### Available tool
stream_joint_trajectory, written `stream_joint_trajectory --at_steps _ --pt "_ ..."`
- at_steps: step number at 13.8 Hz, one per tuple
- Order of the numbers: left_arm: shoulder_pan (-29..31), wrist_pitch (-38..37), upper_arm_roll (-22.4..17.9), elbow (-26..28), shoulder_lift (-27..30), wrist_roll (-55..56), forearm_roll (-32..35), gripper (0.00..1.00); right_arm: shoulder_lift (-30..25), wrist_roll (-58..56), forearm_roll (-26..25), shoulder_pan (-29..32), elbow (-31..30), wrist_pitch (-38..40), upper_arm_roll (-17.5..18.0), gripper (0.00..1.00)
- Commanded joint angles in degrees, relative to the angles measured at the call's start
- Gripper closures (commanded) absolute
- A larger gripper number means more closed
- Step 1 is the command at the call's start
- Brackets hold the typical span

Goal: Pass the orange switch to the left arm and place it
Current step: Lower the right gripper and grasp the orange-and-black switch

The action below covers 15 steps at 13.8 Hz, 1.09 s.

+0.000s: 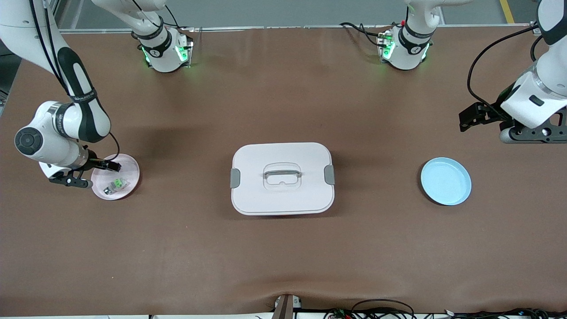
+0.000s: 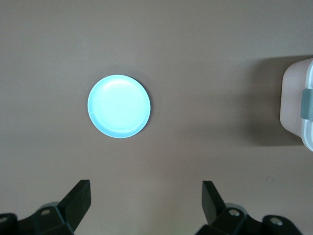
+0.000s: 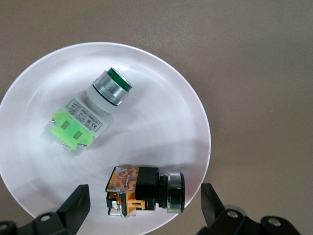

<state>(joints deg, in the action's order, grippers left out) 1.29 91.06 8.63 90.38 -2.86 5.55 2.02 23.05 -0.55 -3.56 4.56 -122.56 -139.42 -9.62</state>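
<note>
Right gripper (image 3: 142, 208) hangs low over the pink plate (image 3: 161, 83) at the right arm's end of the table, jaws spread wide, holding nothing. The orange switch (image 3: 144, 191) lies on its side on that plate, directly between the fingertips (image 3: 76, 205), not touched. A green switch (image 3: 88, 112) lies on the same plate just beside it.

Left gripper (image 2: 144, 203) is up over bare table at the left arm's end, jaws released wide, empty, with the blue plate (image 2: 119, 106) below and near it. The box (image 1: 282, 178) sits mid-table between the two plates, well apart from both grippers.
</note>
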Motion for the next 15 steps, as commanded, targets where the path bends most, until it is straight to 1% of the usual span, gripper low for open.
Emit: stream_joint_trajectory --at_steps 1,15 --pt "-0.1 0.0 0.2 -1.0 -0.4 0.5 1.0 0.0 0.1 0.3 0.9 0.3 -0.8 -0.9 0.4 0.0" --pt "-0.2 0.0 0.2 -1.0 -0.5 0.5 1.0 0.0 0.2 -0.4 0.8 0.6 -2.3 -0.2 0.3 0.0"
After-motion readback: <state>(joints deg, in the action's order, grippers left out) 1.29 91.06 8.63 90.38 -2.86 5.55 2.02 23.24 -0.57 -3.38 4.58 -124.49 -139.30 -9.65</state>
